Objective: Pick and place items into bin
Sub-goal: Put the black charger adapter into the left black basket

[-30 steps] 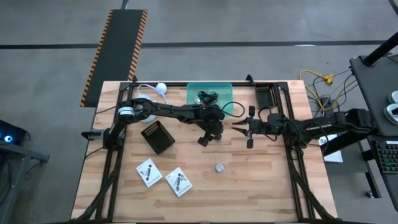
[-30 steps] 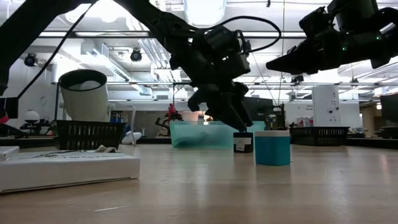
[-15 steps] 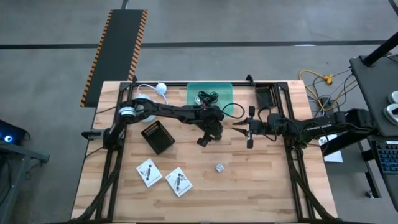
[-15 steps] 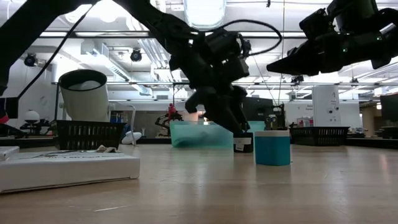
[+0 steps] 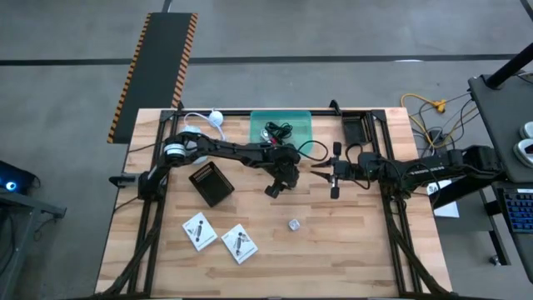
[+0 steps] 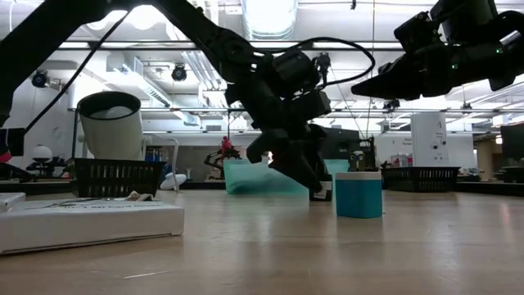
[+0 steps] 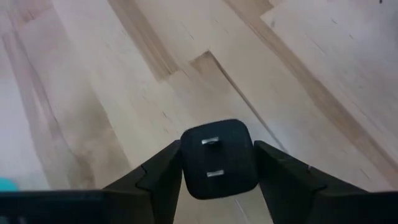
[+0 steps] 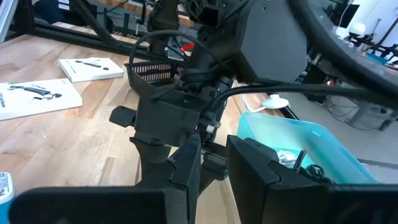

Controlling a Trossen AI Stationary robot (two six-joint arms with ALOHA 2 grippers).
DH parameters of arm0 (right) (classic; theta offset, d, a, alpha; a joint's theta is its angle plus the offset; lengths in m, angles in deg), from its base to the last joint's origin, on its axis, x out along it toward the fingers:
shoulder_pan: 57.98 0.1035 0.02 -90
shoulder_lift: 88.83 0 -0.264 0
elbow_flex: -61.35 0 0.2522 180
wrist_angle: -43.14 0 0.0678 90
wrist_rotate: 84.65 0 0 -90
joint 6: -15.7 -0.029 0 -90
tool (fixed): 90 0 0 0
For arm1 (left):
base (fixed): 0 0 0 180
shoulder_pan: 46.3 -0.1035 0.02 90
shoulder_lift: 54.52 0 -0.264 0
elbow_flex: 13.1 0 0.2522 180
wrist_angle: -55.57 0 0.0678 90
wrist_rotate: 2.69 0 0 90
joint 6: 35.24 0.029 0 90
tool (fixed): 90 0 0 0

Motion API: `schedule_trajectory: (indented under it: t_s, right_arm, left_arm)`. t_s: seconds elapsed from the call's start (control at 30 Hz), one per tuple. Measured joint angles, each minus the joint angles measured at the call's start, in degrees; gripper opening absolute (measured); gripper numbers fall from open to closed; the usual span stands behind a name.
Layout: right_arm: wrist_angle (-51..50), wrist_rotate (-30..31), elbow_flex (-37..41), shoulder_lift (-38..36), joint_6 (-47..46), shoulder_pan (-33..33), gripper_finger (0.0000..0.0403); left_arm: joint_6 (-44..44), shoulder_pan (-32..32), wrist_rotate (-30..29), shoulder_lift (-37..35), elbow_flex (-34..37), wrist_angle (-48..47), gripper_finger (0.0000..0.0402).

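My left gripper (image 5: pixel 276 185) reaches out to the middle of the table and points down, closing on a small black plug adapter (image 7: pixel 217 158) whose two metal prongs face up. The teal bin (image 5: pixel 293 122) stands behind it at the far edge, with coiled black cables (image 5: pixel 276 132) inside. Two white printed packets (image 5: pixel 200 231) (image 5: pixel 239 243) and a small silvery bit (image 5: pixel 294 224) lie flat on the near half of the table. My right gripper (image 5: pixel 319 171) hovers above the table just right of the left one, slightly open and holding nothing. My left gripper is about to pinch the black plug adapter by two opposite sides (image 7: pixel 185 163) between its two fingers (image 7: pixel 163 177), coming from above and pointing down. The pronged face shows between the fingers. The low view shows the adapter (image 6: pixel 322 190) down at the table top.
A black square box (image 5: pixel 210 183) sits left of the left gripper. A flat black tray (image 5: pixel 357 129) lies right of the bin, and a white round device with a cord (image 5: pixel 216 117) left of it. In the low view a teal box (image 6: pixel 358 194) stands close beside the adapter.
My left gripper has sunk toward the table, its fingers coming down around the black adapter. The right arm has kept still.
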Motion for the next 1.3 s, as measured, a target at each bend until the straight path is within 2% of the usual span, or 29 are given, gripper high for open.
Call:
schedule_trajectory:
  t_s: [0.2,0.37,0.43,0.8,0.97,1.13,1.3]
  right_arm:
    - [0.12,0.0,0.0,0.0,0.25,0.04,0.0066]
    - [0.35,0.0,0.0,0.0,1.76,0.04,0.0066]
    - [0.44,0.0,0.0,0.0,2.68,0.04,0.0066]
    - [2.12,0.12,-0.48,-0.42,3.02,0.01,0.0066]
    - [2.31,1.73,-0.55,-0.42,2.75,0.02,0.0066]
    - [2.98,3.32,-0.55,-0.4,1.22,-0.12,0.0066]
    - [3.14,3.36,-0.55,-0.37,1.22,-0.11,0.0066]
  left_arm:
    - [-0.03,0.09,0.17,0.25,0.0,1.22,0.0137]
    - [-0.06,0.09,0.15,0.3,-0.04,0.97,0.0137]
    - [-2.09,0.1,-0.22,-0.45,-0.16,-1.81,0.0137]
    - [-28.52,1.26,-4.2,-12.43,-0.07,-31.02,0.0137]
    - [-39.18,4.05,-14.32,-20.77,0.78,-39.73,0.0137]
    - [-52.82,6.44,-17.91,-29.73,7.86,-38.83,0.0137]
    - [-70.88,7.32,-21.13,-38.42,20.03,-33.91,0.0137]
